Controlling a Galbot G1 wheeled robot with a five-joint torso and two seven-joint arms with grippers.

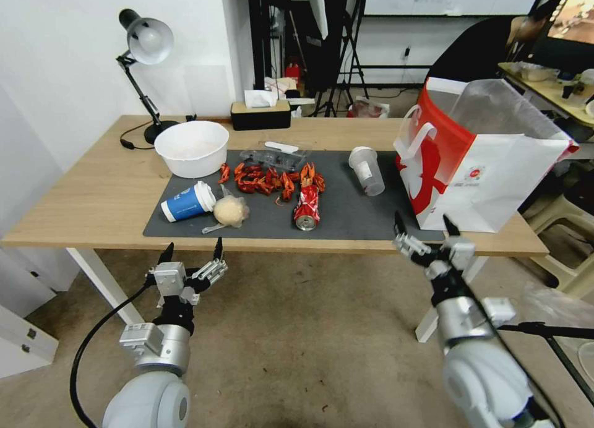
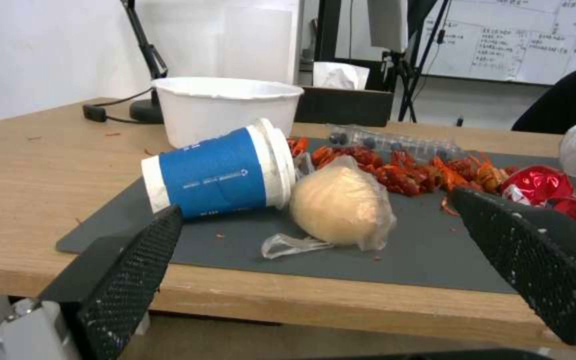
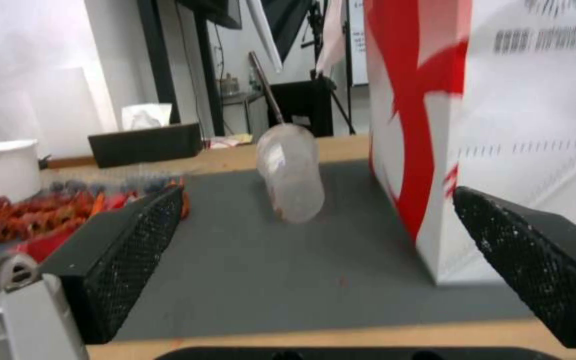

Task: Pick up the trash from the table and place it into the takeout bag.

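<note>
The long light-wood desk (image 1: 93, 199) carries a dark grey mat (image 1: 352, 221) with the trash spread over it. The blue paper cup (image 1: 187, 202) lies on its side near the mat's left front corner, its long axis running roughly left-right along the desk, white lid toward the right and base toward the left. Touching its lid end is the beige plastic-wrapped wad (image 1: 231, 211), a loose tail of wrap trailing toward the desk's front edge. Behind them stands the white bowl (image 1: 191, 148), upright, partly off the mat's back left corner. Red leftovers (image 1: 270, 179) lie in a loose band across the middle of the mat. The crushed red can (image 1: 307, 207) lies on its side, long axis running front-to-back, its open end facing the robot. The translucent plastic cup (image 1: 366, 170) also lies on its side, long axis front-to-back, rim toward the back of the desk. The takeout bag (image 1: 489, 174) stands upright at the mat's right end, mouth open, red side facing the cup.

The left gripper (image 1: 190, 253) hangs before the desk's front edge, facing the blue cup and wad, jaws spread wide and empty. The right gripper (image 1: 426, 224) sits at the front edge beside the bag's near corner, jaws likewise wide apart, holding nothing
</note>
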